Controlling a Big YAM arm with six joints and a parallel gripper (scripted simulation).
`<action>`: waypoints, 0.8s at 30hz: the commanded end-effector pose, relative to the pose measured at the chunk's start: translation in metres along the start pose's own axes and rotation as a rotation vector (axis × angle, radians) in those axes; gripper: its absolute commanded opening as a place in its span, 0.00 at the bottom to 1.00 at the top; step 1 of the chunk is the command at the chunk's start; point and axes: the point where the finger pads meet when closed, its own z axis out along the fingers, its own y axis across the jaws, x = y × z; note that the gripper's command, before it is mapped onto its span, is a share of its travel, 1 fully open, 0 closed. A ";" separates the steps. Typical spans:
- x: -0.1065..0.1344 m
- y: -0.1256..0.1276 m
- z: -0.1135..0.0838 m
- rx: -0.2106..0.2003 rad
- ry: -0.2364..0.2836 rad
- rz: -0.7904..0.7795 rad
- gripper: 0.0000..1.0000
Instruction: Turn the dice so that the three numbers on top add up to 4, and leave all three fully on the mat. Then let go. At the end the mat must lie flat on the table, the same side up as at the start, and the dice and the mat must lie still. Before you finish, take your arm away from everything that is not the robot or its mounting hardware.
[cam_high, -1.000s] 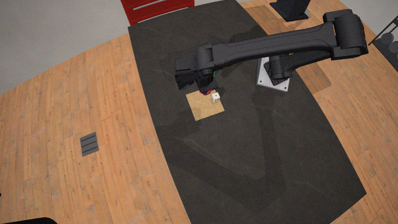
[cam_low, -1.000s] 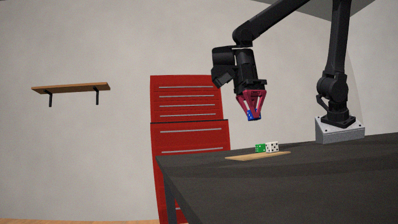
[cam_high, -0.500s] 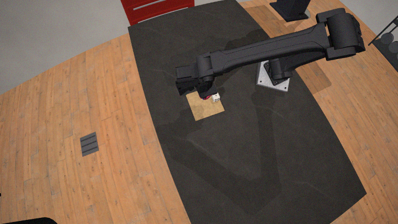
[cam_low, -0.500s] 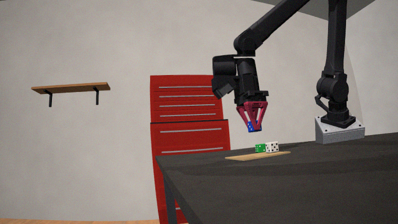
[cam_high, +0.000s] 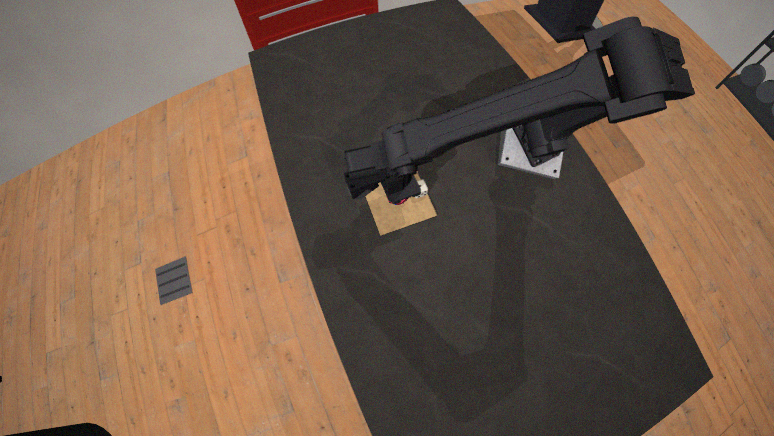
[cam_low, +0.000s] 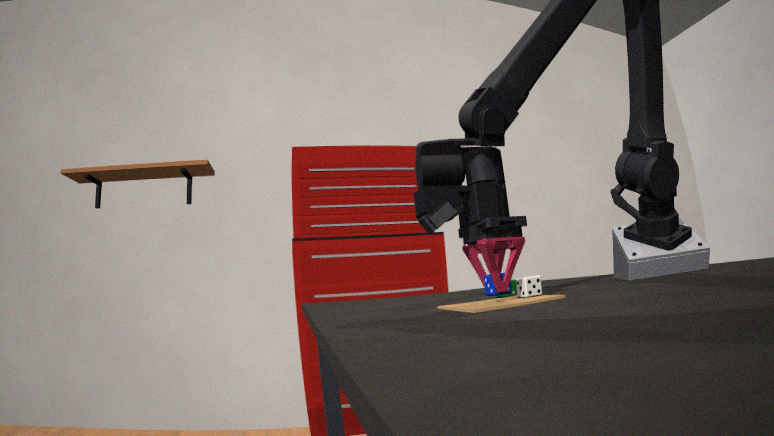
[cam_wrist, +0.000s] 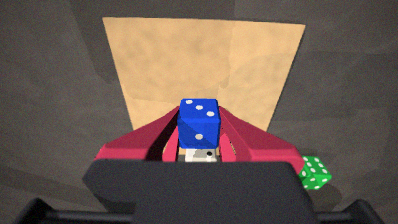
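Observation:
The blue die (cam_low: 490, 285) (cam_wrist: 199, 125) is between the pink fingertips, low over the mat (cam_high: 406, 217) (cam_low: 465, 308) (cam_wrist: 175, 60). The wrist view shows three pips on its upper-pictured face and one pip on the face below. My gripper (cam_low: 500, 289) is shut on it. Any gap under the die is too small to tell. The white die (cam_high: 423, 187) (cam_low: 529, 286) (cam_wrist: 200, 155) is close beside the fingers, partly hidden in the wrist view. The green die (cam_low: 514, 287) (cam_wrist: 316, 173) sits off the mat on the table, six pips on top, partly behind the right finger.
The arm's grey base block (cam_high: 533, 162) (cam_low: 660, 263) stands on the dark table (cam_high: 433, 303) (cam_low: 541, 368). A red drawer cabinet (cam_high: 314, 27) (cam_low: 368, 270) stands beyond the table's edge. The arm hides part of the mat and the green die in the top view.

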 end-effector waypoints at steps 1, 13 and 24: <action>0.000 -0.006 0.006 0.007 -0.008 0.025 0.26; -0.004 -0.003 -0.002 0.011 -0.033 0.012 0.26; -0.004 -0.003 -0.002 0.011 -0.033 0.012 0.26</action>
